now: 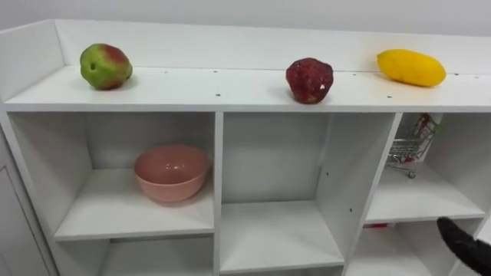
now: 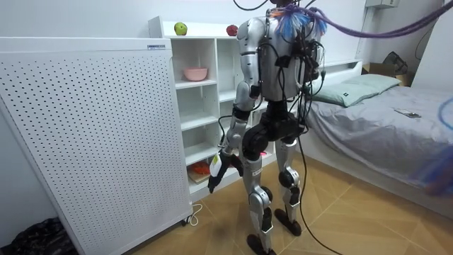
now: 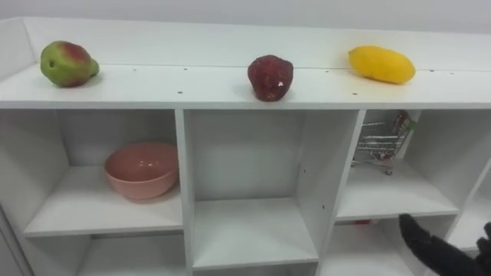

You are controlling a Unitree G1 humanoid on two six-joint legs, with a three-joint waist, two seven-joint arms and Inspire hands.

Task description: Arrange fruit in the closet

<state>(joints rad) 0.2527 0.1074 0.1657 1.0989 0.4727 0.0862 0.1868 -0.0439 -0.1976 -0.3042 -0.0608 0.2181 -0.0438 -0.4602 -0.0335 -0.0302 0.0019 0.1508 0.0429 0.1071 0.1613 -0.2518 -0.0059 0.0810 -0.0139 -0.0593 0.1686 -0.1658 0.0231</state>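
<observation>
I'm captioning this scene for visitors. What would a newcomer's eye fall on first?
Three fruits in a row on top of the white closet: a green-red fruit at the left, a dark red fruit in the middle, a yellow mango at the right. Next comes the pink bowl in the upper left compartment, and the robot's dark right hand at the lower right.

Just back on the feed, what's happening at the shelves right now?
The robot stands facing the white shelf unit. A green-red fruit, a dark red fruit and a yellow mango sit on its top, untouched. Its right hand is low at the right; its left hand hangs by its side.
</observation>
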